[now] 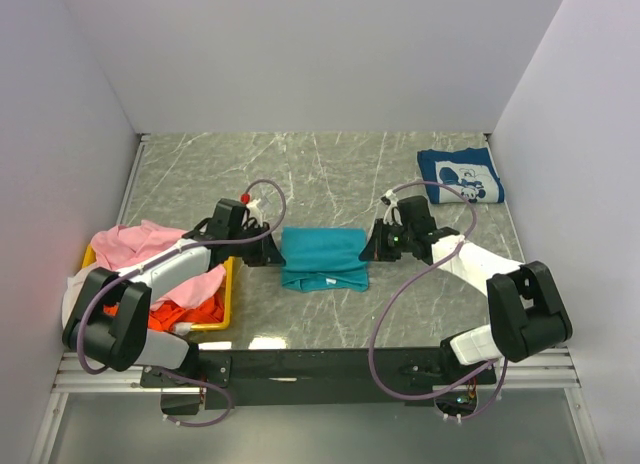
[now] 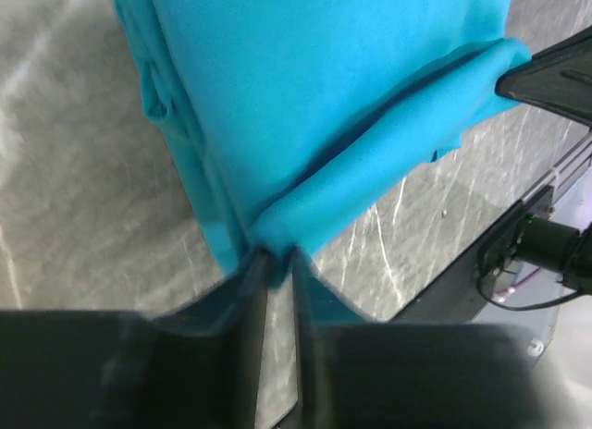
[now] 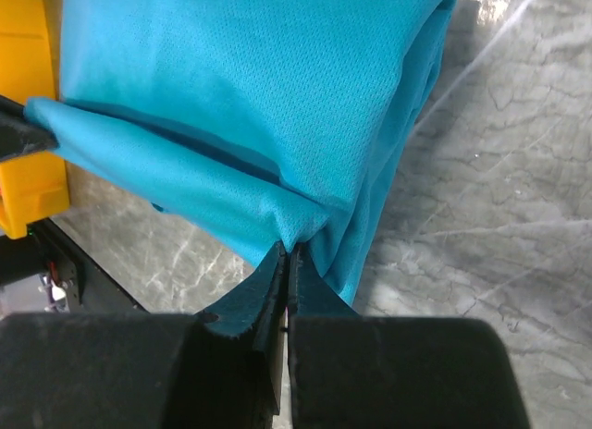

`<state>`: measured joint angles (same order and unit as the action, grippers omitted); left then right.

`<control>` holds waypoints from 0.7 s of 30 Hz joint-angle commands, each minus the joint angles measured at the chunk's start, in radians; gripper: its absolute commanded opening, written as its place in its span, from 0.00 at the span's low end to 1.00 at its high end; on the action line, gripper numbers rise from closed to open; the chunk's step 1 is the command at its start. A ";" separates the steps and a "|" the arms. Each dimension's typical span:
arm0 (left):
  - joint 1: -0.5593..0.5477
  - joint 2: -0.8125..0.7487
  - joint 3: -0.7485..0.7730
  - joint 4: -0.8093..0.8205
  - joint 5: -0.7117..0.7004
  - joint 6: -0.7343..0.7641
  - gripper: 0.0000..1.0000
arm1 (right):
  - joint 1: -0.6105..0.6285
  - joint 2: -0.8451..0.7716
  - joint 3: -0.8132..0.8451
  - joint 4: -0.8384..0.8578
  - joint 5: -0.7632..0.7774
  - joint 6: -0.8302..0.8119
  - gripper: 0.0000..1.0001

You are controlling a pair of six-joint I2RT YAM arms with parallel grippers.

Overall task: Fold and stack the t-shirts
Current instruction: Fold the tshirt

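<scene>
The right gripper (image 3: 285, 253) is pressed together on a raised fold of the teal tee (image 1: 322, 256). The left gripper (image 2: 275, 258) is seen with a narrow slit between its jaws and the same fold tucked at the tips; whether that end is pinched or let go cannot be told. The tee is stretched between the two grippers at the middle of the table (image 1: 330, 174), just beside the tray (image 1: 228, 304).

The task is judged to be well under way. The navy tee (image 1: 460, 174) is laid folded at the far right corner, well apart. The teal tee is folded to a compact rectangle, with one fold apparently in hand. The pink tee (image 1: 135, 244) and the orange tee (image 1: 185, 312) are heaped unfolded in the tray. No stack is formed.

The teal tee's long axis runs left to right, parallel to the near edge. Which way its collar points cannot be made out.
</scene>
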<state>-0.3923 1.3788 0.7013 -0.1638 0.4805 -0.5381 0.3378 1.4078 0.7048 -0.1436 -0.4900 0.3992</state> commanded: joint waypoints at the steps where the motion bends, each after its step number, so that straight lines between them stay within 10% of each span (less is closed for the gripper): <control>1: -0.008 -0.009 0.007 -0.069 0.027 0.030 0.25 | 0.016 -0.036 -0.013 -0.020 0.039 -0.016 0.02; 7: -0.017 -0.043 0.023 -0.161 0.063 0.055 0.51 | 0.038 -0.047 -0.016 -0.071 0.059 -0.030 0.21; 21: -0.017 0.006 0.368 -0.220 0.032 0.046 0.61 | 0.090 -0.269 0.054 -0.352 0.172 -0.040 0.48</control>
<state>-0.4065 1.3579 1.0008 -0.4011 0.5083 -0.5049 0.4232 1.2186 0.7025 -0.4088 -0.3779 0.3679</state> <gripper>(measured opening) 0.603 0.475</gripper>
